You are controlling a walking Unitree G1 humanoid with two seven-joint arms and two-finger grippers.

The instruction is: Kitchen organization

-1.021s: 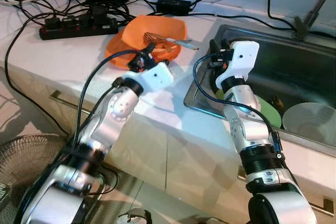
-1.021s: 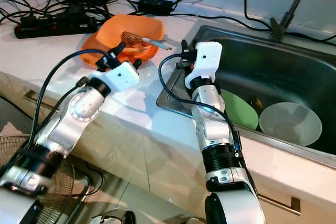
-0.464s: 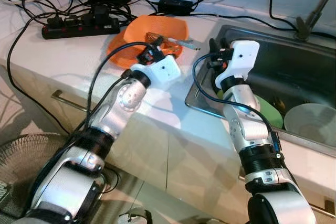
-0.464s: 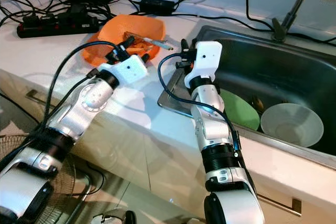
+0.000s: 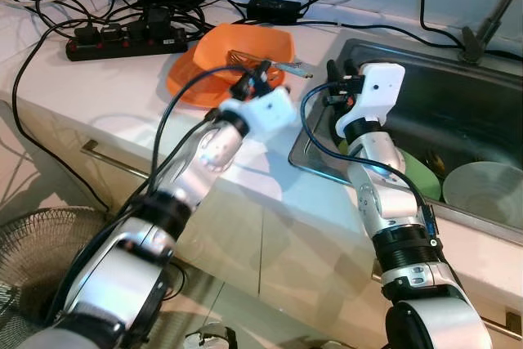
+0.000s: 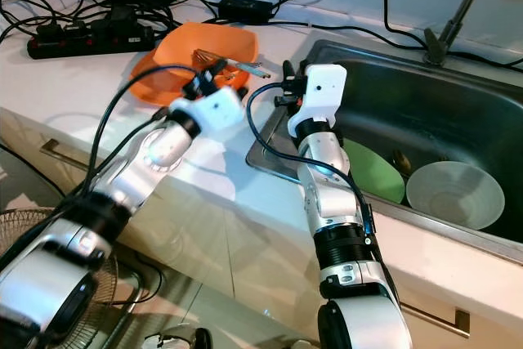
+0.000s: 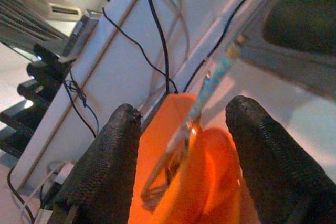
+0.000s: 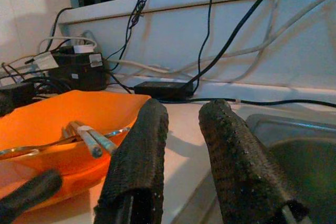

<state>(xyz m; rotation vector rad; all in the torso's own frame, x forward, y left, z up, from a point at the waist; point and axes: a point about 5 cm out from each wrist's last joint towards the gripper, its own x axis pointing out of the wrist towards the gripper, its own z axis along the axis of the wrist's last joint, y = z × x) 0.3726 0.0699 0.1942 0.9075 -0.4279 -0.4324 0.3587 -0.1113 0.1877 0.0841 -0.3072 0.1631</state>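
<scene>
At the counter's back edge beside the sink (image 5: 458,87), the orange bowl (image 5: 214,63) holds a whisk (image 5: 249,60). Left gripper (image 7: 181,156) gapes empty; centre fingers astride handle. Right gripper (image 8: 181,145) part-open, empty.

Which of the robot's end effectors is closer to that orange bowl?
The left end effector is nearer, open at the orange bowl rim. The right end effector hangs farther off, over the sink edge.

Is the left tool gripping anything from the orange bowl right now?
No. In the left wrist view the left tool is open, its fingers apart with the orange bowl and a utensil handle visible between them, untouched.
</scene>
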